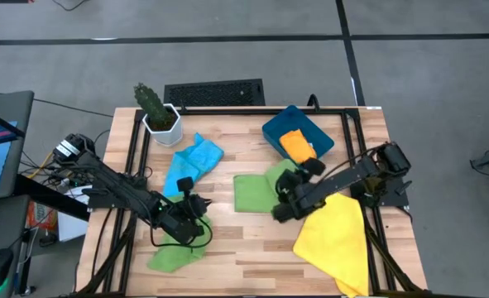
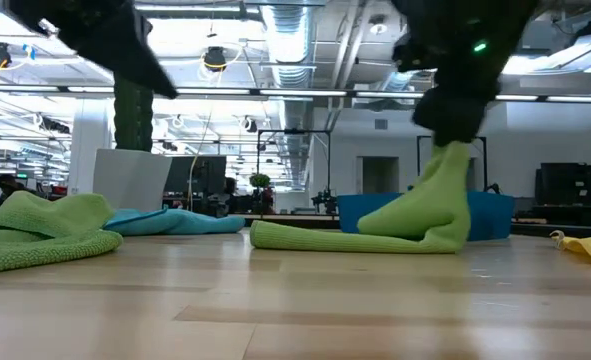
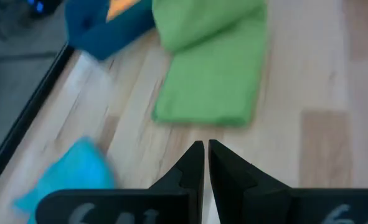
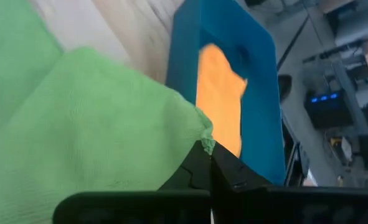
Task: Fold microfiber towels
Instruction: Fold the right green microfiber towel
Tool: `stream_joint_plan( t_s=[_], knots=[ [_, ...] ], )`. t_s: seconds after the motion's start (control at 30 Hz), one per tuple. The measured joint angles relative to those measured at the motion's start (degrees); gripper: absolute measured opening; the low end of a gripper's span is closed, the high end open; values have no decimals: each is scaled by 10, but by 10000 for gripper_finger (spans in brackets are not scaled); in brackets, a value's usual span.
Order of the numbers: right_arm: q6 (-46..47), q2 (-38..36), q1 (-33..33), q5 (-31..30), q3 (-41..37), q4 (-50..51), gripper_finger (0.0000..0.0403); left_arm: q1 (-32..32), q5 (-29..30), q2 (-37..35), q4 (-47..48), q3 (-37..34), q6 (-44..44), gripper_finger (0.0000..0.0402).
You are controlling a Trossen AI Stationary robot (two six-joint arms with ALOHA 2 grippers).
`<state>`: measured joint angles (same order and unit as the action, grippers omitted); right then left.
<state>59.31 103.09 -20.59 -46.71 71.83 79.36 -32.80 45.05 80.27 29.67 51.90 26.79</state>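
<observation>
Crumpled at the near left, one green towel (image 1: 174, 257) lies unfolded beside the left gripper (image 1: 196, 217), which is clenched on nothing. At centre, the second green towel (image 1: 252, 192) is pinched at one corner by the right gripper (image 1: 287, 187) and lifted, presumably for folding over.

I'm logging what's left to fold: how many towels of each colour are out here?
Green: 2, green towel held up by the right gripper, green towel near the left gripper
Light blue towel: 1
Orange towel in the bin: 1
Yellow towel: 1
Total: 5
</observation>
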Motion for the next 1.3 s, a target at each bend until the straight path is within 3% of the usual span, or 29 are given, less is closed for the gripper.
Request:
stream_joint_plan(
  t_s=[0.07, 0.27, 0.43, 0.53, 0.73, 1.0, 1.3],
  knots=[
    [40, 0, -15, 9, 0, 21, 9, 10, -20, 0, -88, -19, -56, 15],
    [138, 0, -49, 17, 0, 93, 11, 72, -168, 2, -355, -116, -190, 15],
    [158, 0, -61, 19, 0, 104, 11, 133, -219, 5, -470, -164, -248, 3],
    [167, 0, -60, 20, 0, 104, 14, 168, -299, 5, -484, -176, -261, 1],
    [168, 1, -60, 20, 0, 103, 11, 207, -360, 82, -525, -163, -280, 0],
    [168, 1, -64, 27, 0, 104, 12, 226, -341, 229, -494, -72, -311, 0],
    [174, 1, -80, 50, 0, 106, 13, 239, -358, 273, -392, -32, -278, 0]
  ],
)
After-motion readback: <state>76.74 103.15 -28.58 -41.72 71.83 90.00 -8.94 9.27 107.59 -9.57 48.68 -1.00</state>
